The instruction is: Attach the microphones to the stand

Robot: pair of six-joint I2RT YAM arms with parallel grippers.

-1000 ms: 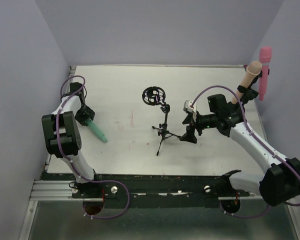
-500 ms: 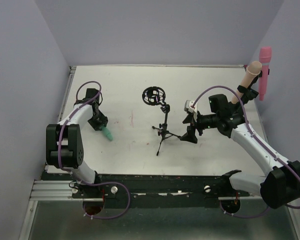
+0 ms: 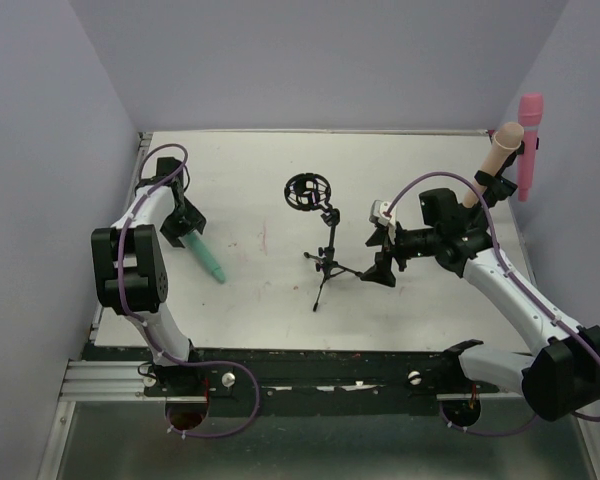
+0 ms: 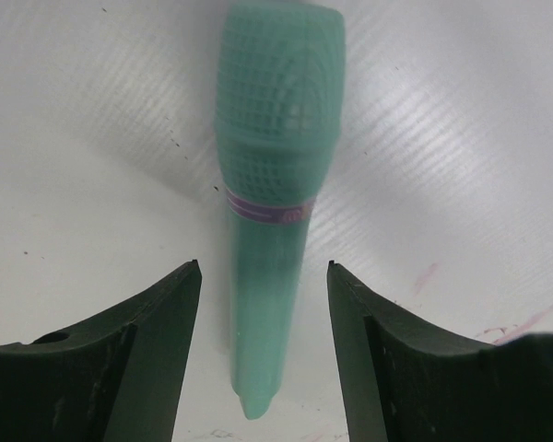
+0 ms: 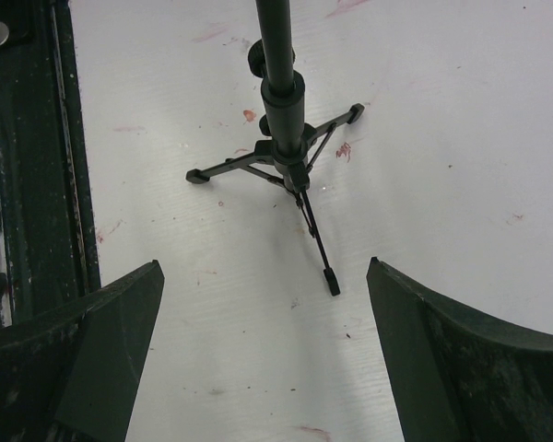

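Note:
The teal microphone [image 3: 210, 262] lies flat on the white table at the left. In the left wrist view the teal microphone [image 4: 275, 184] runs between my fingers, head away from me, handle tip near my palm. My left gripper [image 3: 189, 233] [image 4: 263, 269] is open around the handle, with a gap on each side. The black tripod stand [image 3: 326, 252] [image 5: 284, 138] with its ring mount [image 3: 307, 191] stands mid-table. My right gripper [image 3: 376, 252] [image 5: 264, 264] is open and empty just right of the stand. The pink microphone [image 3: 529, 140] and the peach-beige microphone [image 3: 498, 158] sit upright at the far right.
Lavender walls close in the table [image 3: 430, 160] on three sides. A black clip holder [image 3: 490, 185] at the right edge carries the two upright microphones. A dark metal rail [image 3: 310, 375] runs along the near edge. The stand's tripod legs [image 5: 318, 249] spread over the table.
My left arm swung in over the teal microphone and then drew back a little along its handle. The microphone has shifted slightly. The right arm has hardly moved.

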